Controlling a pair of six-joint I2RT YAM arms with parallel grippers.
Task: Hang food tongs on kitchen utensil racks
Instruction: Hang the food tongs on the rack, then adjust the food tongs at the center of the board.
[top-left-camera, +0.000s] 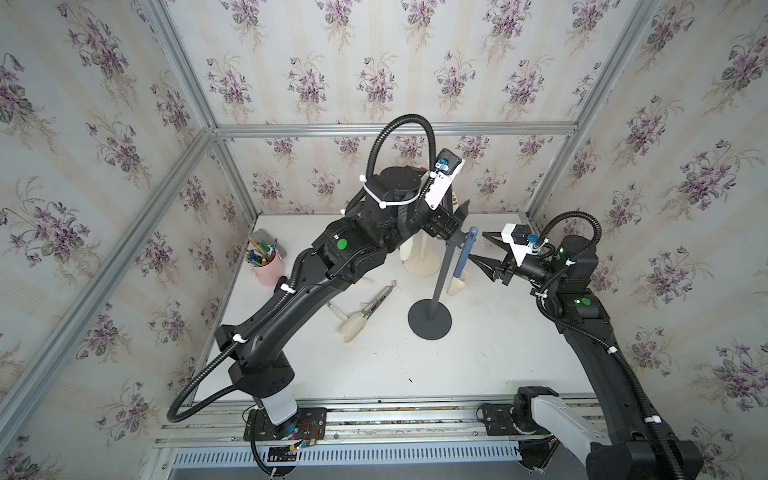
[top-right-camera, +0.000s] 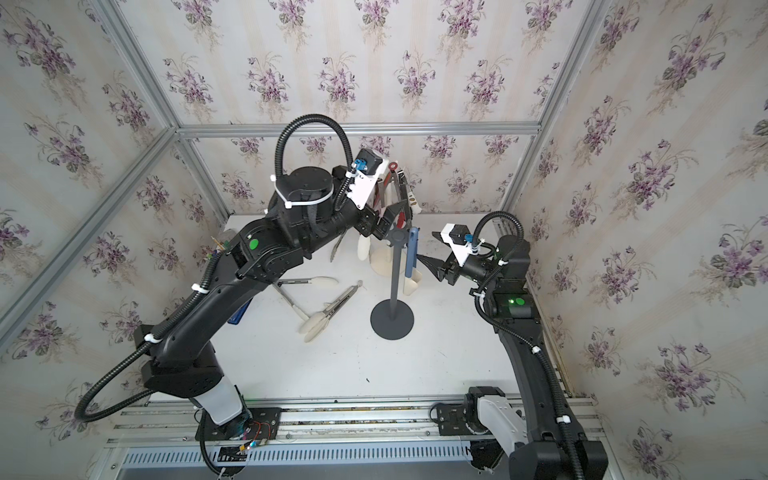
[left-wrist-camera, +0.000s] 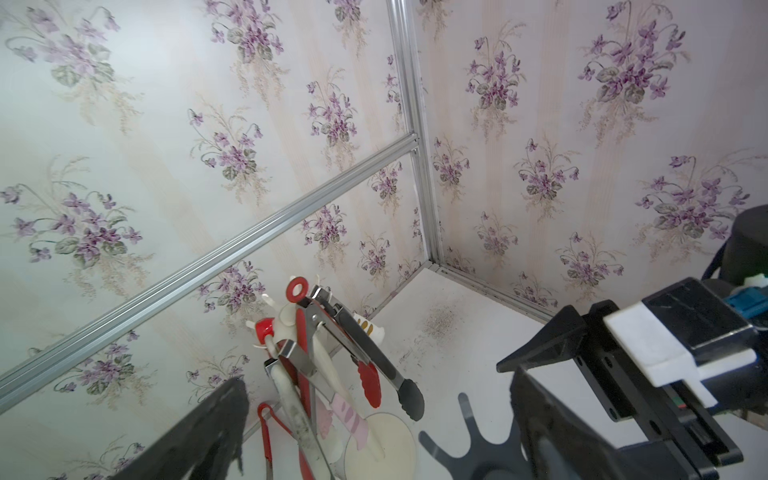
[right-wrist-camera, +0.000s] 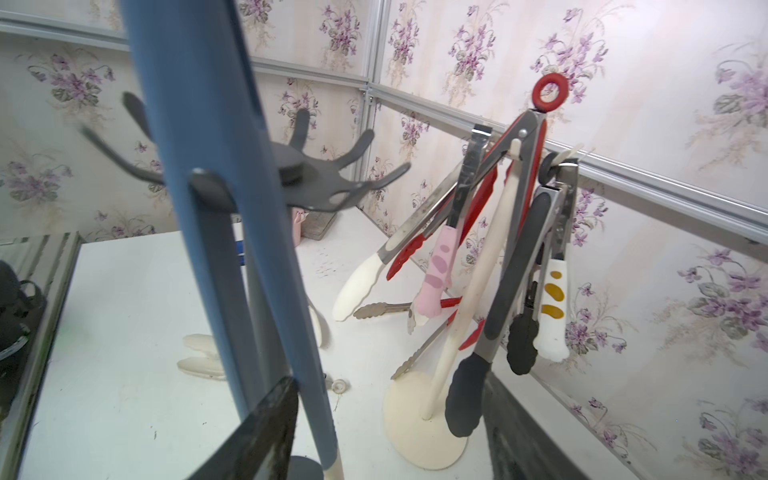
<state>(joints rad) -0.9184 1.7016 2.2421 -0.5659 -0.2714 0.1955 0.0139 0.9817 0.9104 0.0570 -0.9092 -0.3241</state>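
Blue tongs (right-wrist-camera: 232, 208) hang on grey rack (right-wrist-camera: 291, 162), just off my right gripper (top-left-camera: 477, 247), jaws spread. Left gripper (top-left-camera: 452, 221) gapes wide by cream rack (right-wrist-camera: 424, 424).

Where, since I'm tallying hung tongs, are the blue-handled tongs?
In both top views the blue-handled tongs hang from the dark grey rack's hook crown, on the side facing the right gripper, whose jaws stand open beside them.

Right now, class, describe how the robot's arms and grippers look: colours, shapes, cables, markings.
The left arm and right arm are black with white base links, round green dots, ribbed black cable hoses, white ties, and white wrist camera mounts with blue plugs. The right gripper has black, wedge-shaped fingers.
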